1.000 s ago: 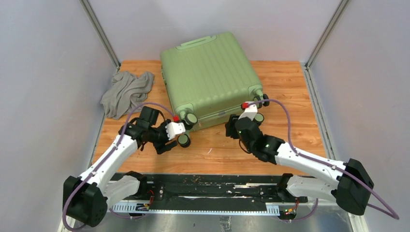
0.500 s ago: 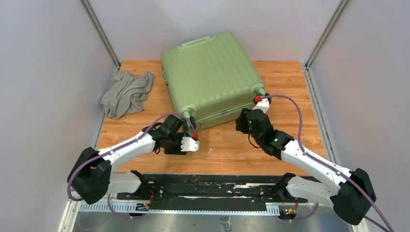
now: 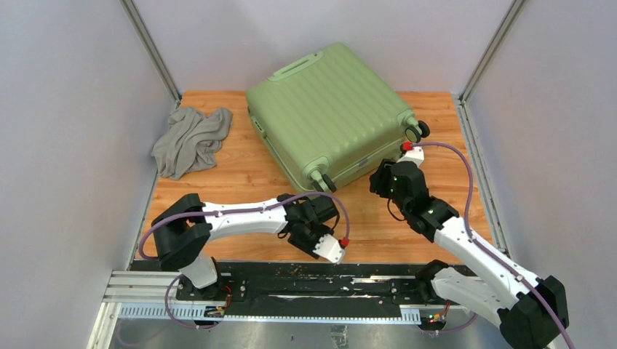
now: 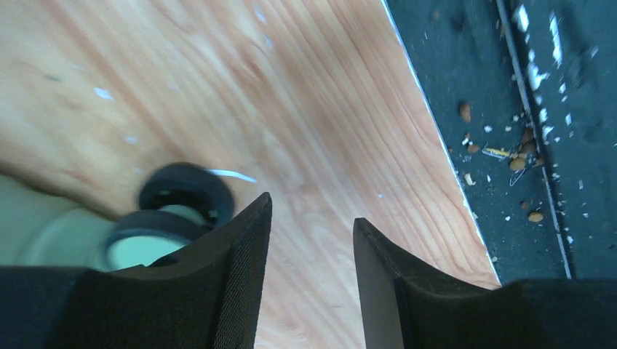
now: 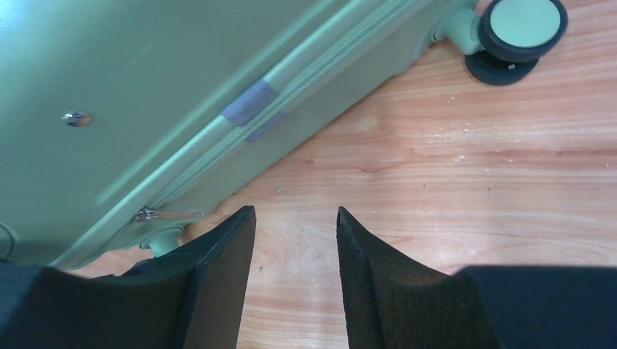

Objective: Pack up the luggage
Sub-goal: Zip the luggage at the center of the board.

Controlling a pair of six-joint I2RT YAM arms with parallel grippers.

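Note:
The luggage (image 3: 331, 116) is a light-green ribbed suitcase, lying closed and turned at an angle on the wooden table (image 3: 240, 182). My left gripper (image 3: 325, 206) is open and empty just in front of the suitcase's near wheel (image 3: 323, 182). In the left wrist view the gripper (image 4: 313, 207) hovers over bare wood with that wheel (image 4: 185, 193) beside its left finger. My right gripper (image 3: 380, 182) is open and empty near the suitcase's right side. The right wrist view shows the gripper (image 5: 295, 211) over bare wood below the zipped edge of the luggage (image 5: 145, 87) and a wheel (image 5: 520, 25).
A crumpled grey cloth (image 3: 190, 139) lies at the back left of the table. The black rail (image 4: 553, 109) runs along the table's near edge, close to my left gripper. Grey walls enclose the table on three sides.
The suitcase has turned counterclockwise, its right wheels swinging toward the back. My left arm swept right across the front to the near wheel. My right gripper shifted right and back.

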